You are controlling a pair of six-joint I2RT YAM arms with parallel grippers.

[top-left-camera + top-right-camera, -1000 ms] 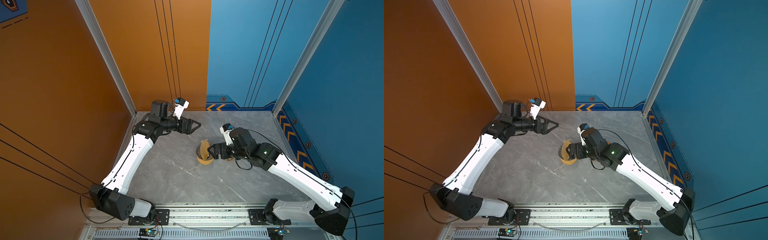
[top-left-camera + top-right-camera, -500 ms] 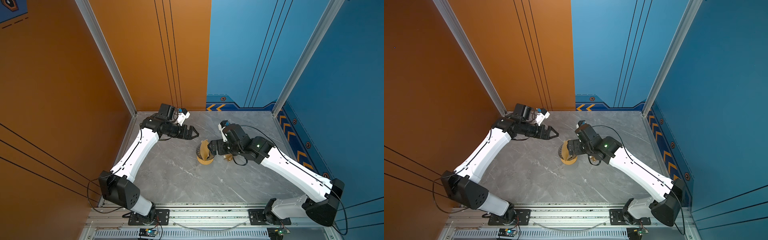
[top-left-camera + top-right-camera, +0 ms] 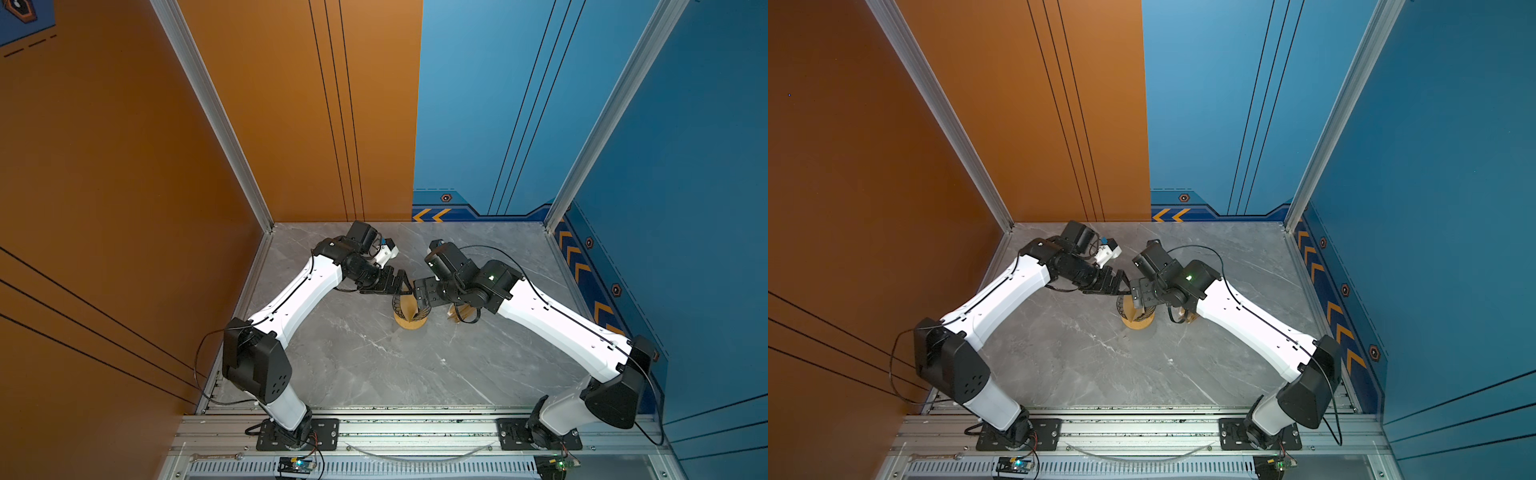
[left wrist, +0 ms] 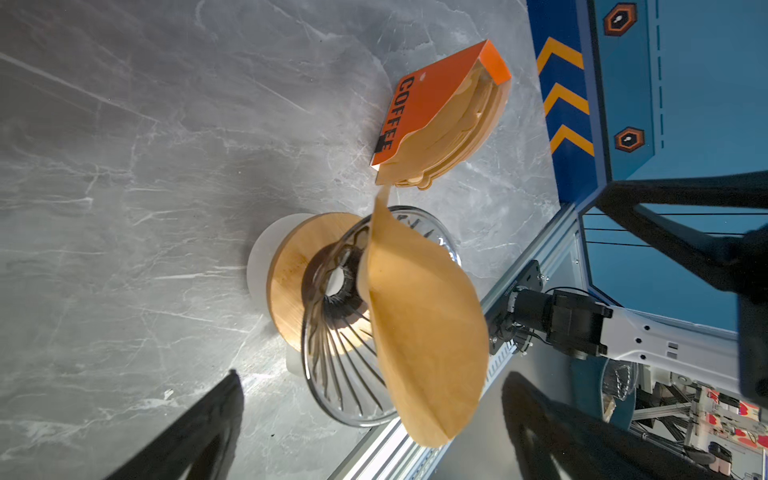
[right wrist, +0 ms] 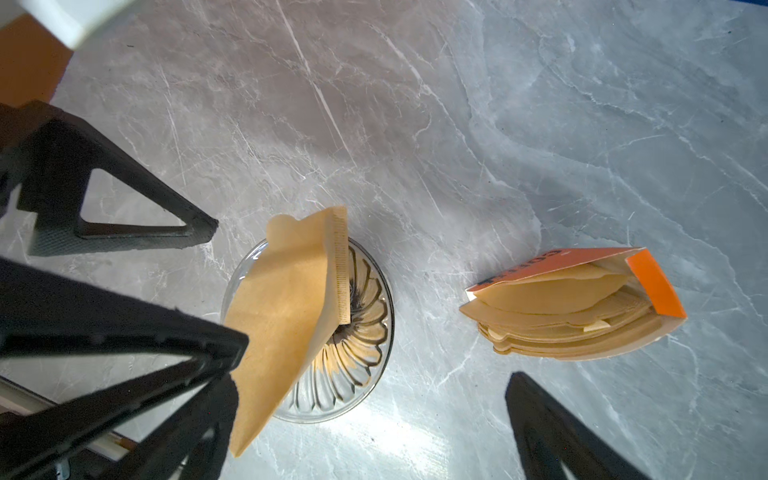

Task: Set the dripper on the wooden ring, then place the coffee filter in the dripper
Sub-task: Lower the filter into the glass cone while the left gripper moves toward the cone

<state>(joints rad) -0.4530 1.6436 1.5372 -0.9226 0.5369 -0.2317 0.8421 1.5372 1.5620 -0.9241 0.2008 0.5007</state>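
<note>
Both grippers hang over the dripper [image 5: 365,328] in the middle of the table [image 3: 374,365]. The left gripper [image 3: 401,288] has its jaws wide apart, holding nothing. The right gripper [image 3: 420,301] is spread too, with 1 finger [image 5: 166,332] close against the filter [image 5: 286,299]; I cannot tell if they touch. The filter, folded flat, stands tilted with its tip in the dripper. The dripper sits on a wooden ring [image 4: 291,270]. A packet [image 5: 582,303] of filters lies just to the right.
</note>
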